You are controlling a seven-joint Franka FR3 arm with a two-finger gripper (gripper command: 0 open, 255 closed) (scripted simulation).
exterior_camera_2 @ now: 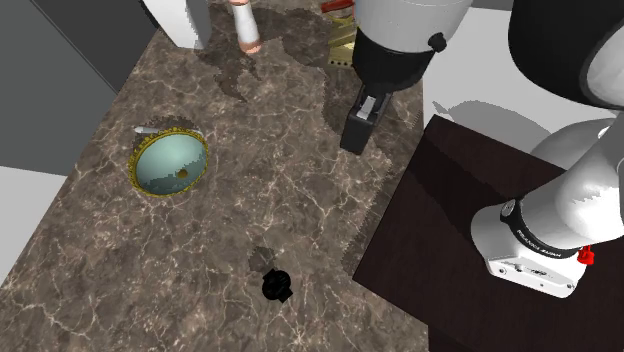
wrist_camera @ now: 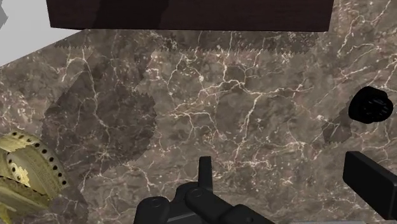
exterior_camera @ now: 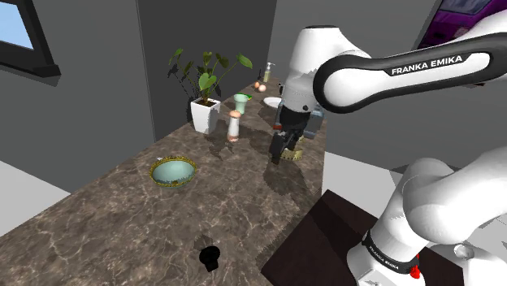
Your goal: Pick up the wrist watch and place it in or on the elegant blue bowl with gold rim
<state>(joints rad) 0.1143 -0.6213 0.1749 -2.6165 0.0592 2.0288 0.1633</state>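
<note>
Shoulder view: gripper point(exterior_camera: 279, 156), fingers wide apart and empty, hangs at centre right over the counter point(exterior_camera: 106, 219); the black wrist watch point(exterior_camera: 210, 257) lies well apart toward lower centre, long axis indiscernible, the gold-rimmed bowl point(exterior_camera: 173, 171) at centre left

The table point(exterior_camera: 122, 219) is finished in brown marble with white veining. The bowl point(exterior_camera: 173, 171) is coloured pale blue inside, with a gold rim. The wrist watch point(wrist_camera: 25, 168) is black. The pincer point(exterior_camera_2: 353, 145) is black.

"FRANKA EMIKA" on the arm point(exterior_camera: 422, 71)
</note>
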